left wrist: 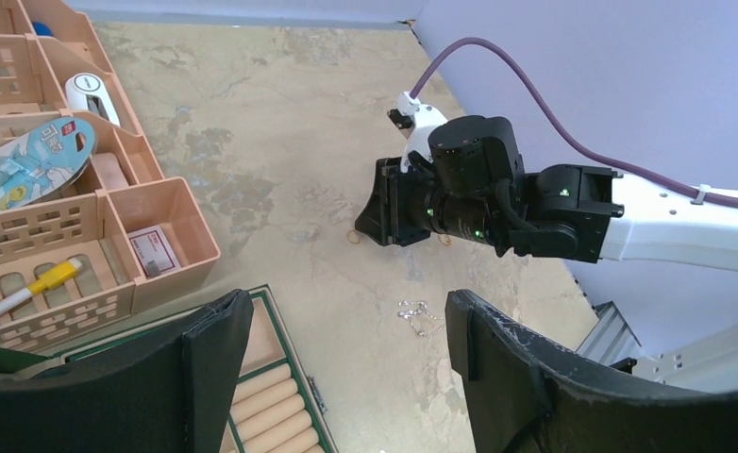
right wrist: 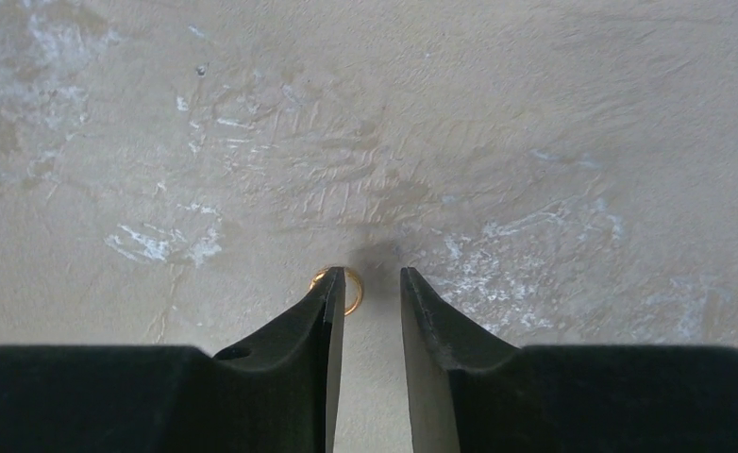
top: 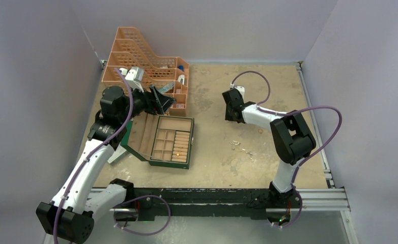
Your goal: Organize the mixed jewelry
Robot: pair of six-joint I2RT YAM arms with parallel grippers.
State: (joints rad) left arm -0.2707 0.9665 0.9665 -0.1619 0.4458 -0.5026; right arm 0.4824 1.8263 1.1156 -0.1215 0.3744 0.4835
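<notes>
A thin gold ring (right wrist: 350, 294) lies on the table, half hidden under the left fingertip of my right gripper (right wrist: 372, 276). That gripper points down at the tabletop with its jaws a narrow gap apart and nothing between them. A small silvery chain (left wrist: 417, 314) lies loose on the table, seen in the top view as the chain (top: 236, 144), with another small ring (top: 260, 130) to its right. The green jewelry box (top: 159, 163) stands open, a tiny gold piece (top: 177, 154) in one compartment. My left gripper (top: 161, 100) hovers wide open above the box's far edge, holding nothing.
A peach desk organizer (top: 116, 57) with pens and small items stands at the back left, just behind the left gripper. Grey walls close in the table on three sides. The right arm (left wrist: 667, 222) reaches across the table's right half.
</notes>
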